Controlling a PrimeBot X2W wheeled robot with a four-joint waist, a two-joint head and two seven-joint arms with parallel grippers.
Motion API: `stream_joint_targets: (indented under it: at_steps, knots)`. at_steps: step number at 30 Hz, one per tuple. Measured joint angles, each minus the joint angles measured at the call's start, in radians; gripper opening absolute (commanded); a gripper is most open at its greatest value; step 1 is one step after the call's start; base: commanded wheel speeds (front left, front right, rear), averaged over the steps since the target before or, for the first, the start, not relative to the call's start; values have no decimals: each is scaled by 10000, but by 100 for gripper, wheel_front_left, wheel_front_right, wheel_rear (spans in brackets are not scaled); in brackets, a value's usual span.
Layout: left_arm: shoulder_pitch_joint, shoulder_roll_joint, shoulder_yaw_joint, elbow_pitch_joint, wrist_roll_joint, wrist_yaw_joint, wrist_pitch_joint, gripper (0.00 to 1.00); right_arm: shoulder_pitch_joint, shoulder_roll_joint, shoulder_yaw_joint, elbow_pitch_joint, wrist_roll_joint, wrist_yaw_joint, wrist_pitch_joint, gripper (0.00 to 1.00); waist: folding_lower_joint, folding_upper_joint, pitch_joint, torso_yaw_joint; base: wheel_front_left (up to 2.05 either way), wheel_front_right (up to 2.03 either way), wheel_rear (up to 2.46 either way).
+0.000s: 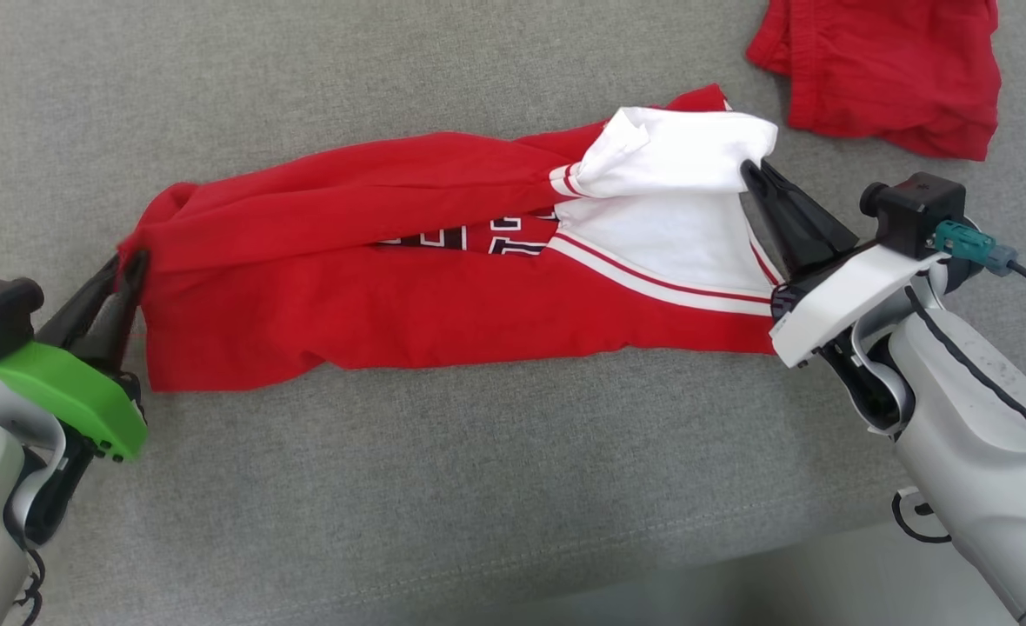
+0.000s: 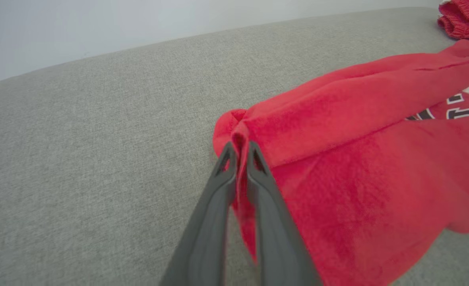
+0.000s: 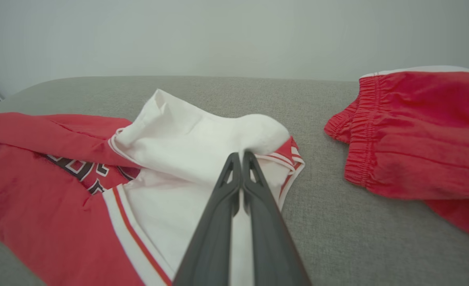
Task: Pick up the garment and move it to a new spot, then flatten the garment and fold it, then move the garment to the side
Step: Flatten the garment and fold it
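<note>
**Item: garment** (image 1: 409,296). Red top with a white panel (image 1: 678,239), red-and-white striped trim and dark block lettering (image 1: 478,236).

**Location:** it lies stretched lengthwise between the two grippers on the grey upholstered surface (image 1: 478,487), one end at each set of fingertips.

**Condition:** the far long edge is rolled over toward the near one and half covers the lettering. The garment is creased and not flat.

**Left gripper** (image 1: 129,261): the jaws are pressed together on the red end. The left wrist view shows a ridge of red cloth caught between the fingers just below the tips.

**Right gripper** (image 1: 752,169): it pinches the white fold (image 1: 669,152) at the opposite end, and the cloth billows up and away from its tips.

**Purpose of hold, as a judgement:** a grip at each end lets the arms draw the cloth taut along its length and carry the raised edge across together. This fits the flatten-and-fold step. The move to the side appears all but done.

**Handling note:** the fabric is thin and limp. Uneven pull from either gripper would likely skew the fold line or bunch the middle.

**Adjacent:** red shorts (image 1: 887,69) with an elastic waistband lie beyond the right gripper on its outer side. They are apart from the garment and not involved.
</note>
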Motion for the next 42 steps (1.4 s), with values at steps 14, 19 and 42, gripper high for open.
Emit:
stream_joint_targets:
  at_steps: [14, 19, 42]
  knots:
    - [254, 376, -978, -1114, 1768, 0, 23, 100, 404, -25, 159, 12, -2, 0, 0, 11, 0, 0, -376, 30, 0, 0, 0]
    - [538, 430, -961, -836, 1887, 0, 23, 92, 454, -79, 123, 13, -13, 0, 0, 10, 0, 0, -523, 84, 0, 0, 0]
    - [1327, -1384, 995, -1808, 1526, 0, 25, 100, 835, -506, 242, -27, 236, 0, 0, 100, 0, 0, -933, 502, 0, 0, 0]
